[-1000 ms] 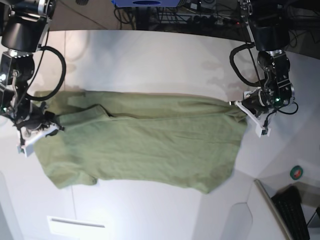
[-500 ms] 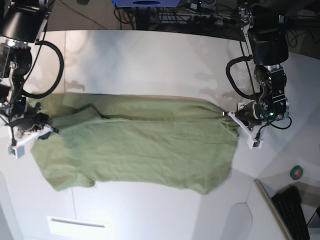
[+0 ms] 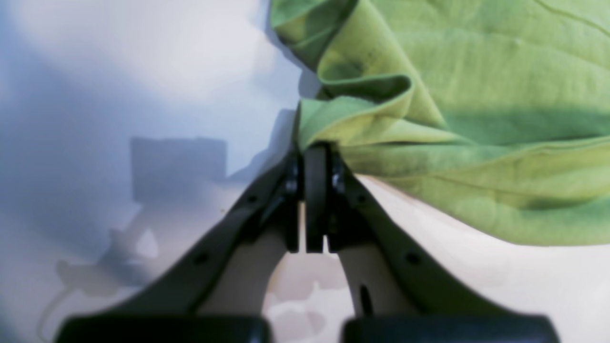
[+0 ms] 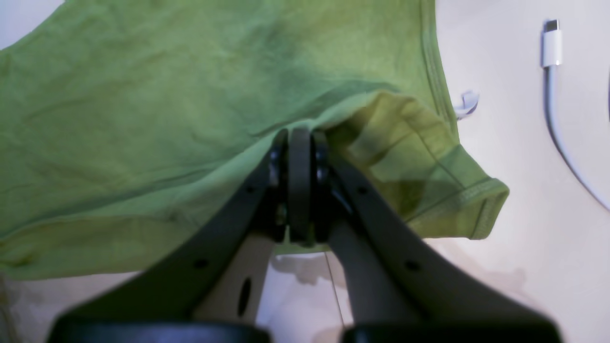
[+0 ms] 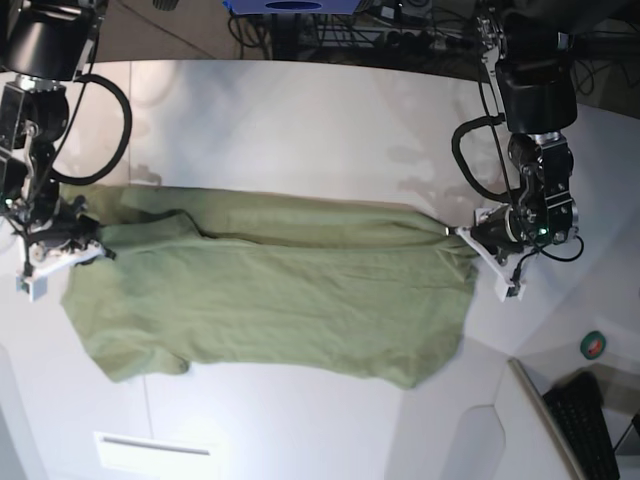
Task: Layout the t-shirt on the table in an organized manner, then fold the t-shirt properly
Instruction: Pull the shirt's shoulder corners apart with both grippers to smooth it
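Both grippers pinch the t-shirt point(image 5: 270, 290): the left gripper point(image 3: 312, 155) has its jaws pressed together on a bunched fold, the right gripper point(image 4: 298, 138) on cloth beside a hemmed sleeve. Only the base view shows the whole shirt, stretched between the 2 arms across the middle of the table point(image 5: 300, 120), its near edge sagging unevenly. The right wrist view alone shows a white cable point(image 4: 557, 105) near the sleeve. The cloth is soft, matte, creased; the tabletop is smooth and glossy.

Parts you cannot see well

Both wrist views cut off the t-shirt point(image 3: 476, 95) and look blurry.
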